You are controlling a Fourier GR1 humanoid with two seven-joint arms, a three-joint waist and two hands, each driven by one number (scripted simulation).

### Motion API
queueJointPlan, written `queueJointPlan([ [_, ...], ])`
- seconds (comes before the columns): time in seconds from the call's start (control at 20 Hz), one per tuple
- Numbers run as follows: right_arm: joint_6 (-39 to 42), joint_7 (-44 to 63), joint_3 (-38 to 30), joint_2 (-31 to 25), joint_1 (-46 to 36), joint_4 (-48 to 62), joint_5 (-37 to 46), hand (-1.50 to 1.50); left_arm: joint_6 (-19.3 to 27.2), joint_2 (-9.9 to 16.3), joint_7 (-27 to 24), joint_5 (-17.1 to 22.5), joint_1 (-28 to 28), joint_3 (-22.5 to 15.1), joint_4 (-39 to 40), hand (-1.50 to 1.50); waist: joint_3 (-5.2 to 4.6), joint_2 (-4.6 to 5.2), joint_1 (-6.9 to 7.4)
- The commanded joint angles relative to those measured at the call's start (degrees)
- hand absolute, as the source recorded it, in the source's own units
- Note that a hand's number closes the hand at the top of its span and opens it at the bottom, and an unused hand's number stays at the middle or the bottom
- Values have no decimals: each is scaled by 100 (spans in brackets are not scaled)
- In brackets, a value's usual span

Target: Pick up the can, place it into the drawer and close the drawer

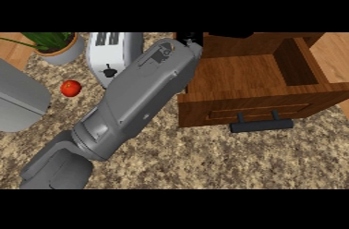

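Note:
The wooden drawer (238, 75) stands pulled open at the right, its front panel carrying a dark bar handle (261, 125). No can shows anywhere; the visible part of the drawer's inside holds nothing. My left forearm (136, 99) rises from the lower left toward the drawer's back left corner. Only a small black part of my left hand (188, 38) shows there, at the picture's upper edge, and whatever it may hold is hidden. My right hand is out of view.
A white toaster (112, 52) stands behind the forearm. A small red fruit (71, 87) lies on the speckled counter (204, 154). A potted plant (58, 45) sits at the back left, and a grey slab-like object (21, 103) at the left edge.

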Motion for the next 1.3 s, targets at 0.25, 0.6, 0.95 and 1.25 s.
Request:
queueJointPlan([
  [0.25,-75,144,-60,-124,-155,72,-106,-150,418,0,-77,532,-63,-675,277,-150,3,9,-68],
  [0.6,-384,483,-85,-338,-392,-285,-198,-150,629,0,-368,784,-87,-843,473,-150,-3,37,-131],
  [0.95,97,147,61,-126,-202,13,-71,-150,578,0,-778,1137,92,-951,488,-150,3,40,-151],
  [1.25,241,-504,-395,-582,-455,-587,990,-150,517,0,-836,1322,-114,-859,347,-150,-4,16,-37],
])
